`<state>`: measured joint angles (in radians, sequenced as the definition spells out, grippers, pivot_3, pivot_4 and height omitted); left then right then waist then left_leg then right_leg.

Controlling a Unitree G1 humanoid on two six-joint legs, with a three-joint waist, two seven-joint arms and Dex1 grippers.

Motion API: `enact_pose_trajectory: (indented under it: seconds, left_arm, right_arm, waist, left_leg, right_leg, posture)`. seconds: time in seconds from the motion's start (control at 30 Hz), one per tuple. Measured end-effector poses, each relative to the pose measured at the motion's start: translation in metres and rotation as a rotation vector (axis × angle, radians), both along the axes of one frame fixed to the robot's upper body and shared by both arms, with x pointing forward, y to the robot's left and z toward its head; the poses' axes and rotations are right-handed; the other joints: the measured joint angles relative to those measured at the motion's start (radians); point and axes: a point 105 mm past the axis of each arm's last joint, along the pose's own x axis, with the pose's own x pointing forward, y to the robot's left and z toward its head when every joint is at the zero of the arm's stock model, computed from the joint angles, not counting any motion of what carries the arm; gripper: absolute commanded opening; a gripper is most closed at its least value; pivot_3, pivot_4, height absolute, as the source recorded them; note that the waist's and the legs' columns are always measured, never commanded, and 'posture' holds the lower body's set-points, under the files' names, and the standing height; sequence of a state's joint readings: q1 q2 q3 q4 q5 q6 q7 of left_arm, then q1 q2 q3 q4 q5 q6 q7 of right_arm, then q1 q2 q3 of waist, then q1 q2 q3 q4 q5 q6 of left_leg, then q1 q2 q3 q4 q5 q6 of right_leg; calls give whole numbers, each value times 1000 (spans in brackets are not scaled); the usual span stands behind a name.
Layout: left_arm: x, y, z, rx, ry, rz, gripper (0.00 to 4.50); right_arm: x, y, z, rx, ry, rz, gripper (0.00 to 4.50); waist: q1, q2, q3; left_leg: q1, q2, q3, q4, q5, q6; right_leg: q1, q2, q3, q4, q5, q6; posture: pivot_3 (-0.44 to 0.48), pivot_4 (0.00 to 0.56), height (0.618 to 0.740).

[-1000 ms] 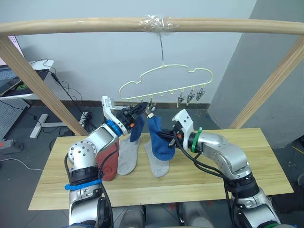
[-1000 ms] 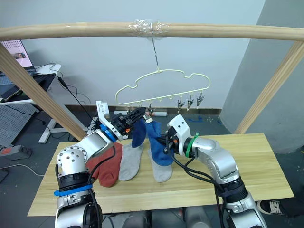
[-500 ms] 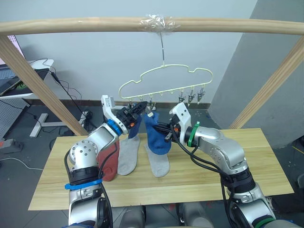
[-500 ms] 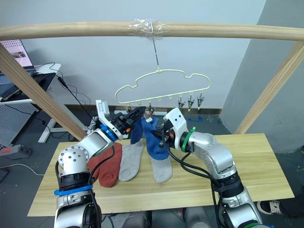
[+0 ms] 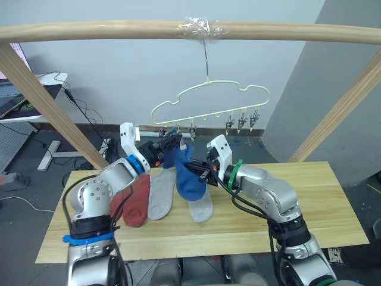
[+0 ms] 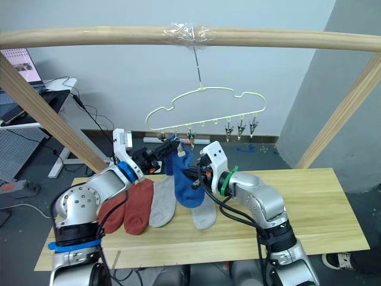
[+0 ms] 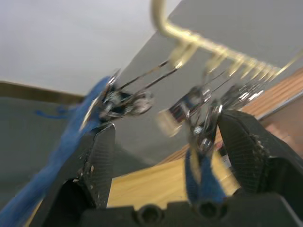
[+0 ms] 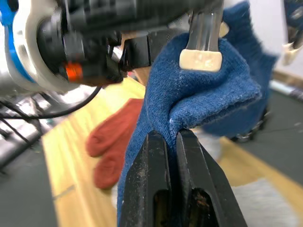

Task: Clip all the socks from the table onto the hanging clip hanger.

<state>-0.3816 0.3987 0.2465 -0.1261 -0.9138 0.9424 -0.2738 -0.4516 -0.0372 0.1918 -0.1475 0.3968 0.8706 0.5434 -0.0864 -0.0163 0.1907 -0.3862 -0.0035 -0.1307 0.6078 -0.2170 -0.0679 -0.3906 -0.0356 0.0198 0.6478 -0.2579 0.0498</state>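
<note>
Blue sock (image 8: 189, 94) at frame centre is pinched tight in the right gripper (image 8: 171, 142), its bunched cuff raised to a clip (image 8: 201, 28) — presumably so the clip bites. Left gripper (image 7: 163, 146), fingers spread wide, straddles that clip on the clip hanger (image 5: 208, 98). Rust-red socks (image 6: 128, 205) and grey socks (image 6: 162, 204) lie on the table (image 5: 321, 208) at lower left.

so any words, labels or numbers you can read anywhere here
None can be read.
The laptop screen at the far left shows a picture, with any text too small to read.
The socks, clip hanger and both grippers carry no print that shows.
</note>
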Motion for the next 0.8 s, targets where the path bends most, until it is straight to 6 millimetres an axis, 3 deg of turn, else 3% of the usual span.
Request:
enact_pose_trajectory:
  seconds: [0.2,0.4,0.63,0.8]
  left_arm:
    - [-10,6,9,89,-102,-7,3759]
    - [-18,-2,11,-4,-125,-28,3759]
    - [-28,-20,1,39,-146,-78,3759]
    - [-23,-28,3,148,-268,-62,3759]
  right_arm:
    - [6,1,-9,77,129,-41,2284]
    - [13,-21,-30,-62,119,-88,4471]
    - [14,-49,-42,-120,111,-148,4471]
    - [16,-70,-24,-159,-42,-194,4471]
  waist:
    - [6,0,0]
    - [12,0,0]
    - [20,0,0]
    - [30,0,0]
  left_leg:
    - [0,0,-1,0,0,0]
    - [-1,-1,0,0,0,0]
    - [-2,-1,0,0,0,0]
    - [-2,-1,0,0,0,0]
  right_leg:
    - [0,0,-1,0,0,0]
    - [0,-1,-1,-1,0,0]
    - [0,-1,-1,-1,0,0]
    - [0,-1,-1,-1,0,0]
  posture:
    - [-49,148,740]
    - [-46,144,740]
    - [-56,140,740]
    - [-73,140,740]
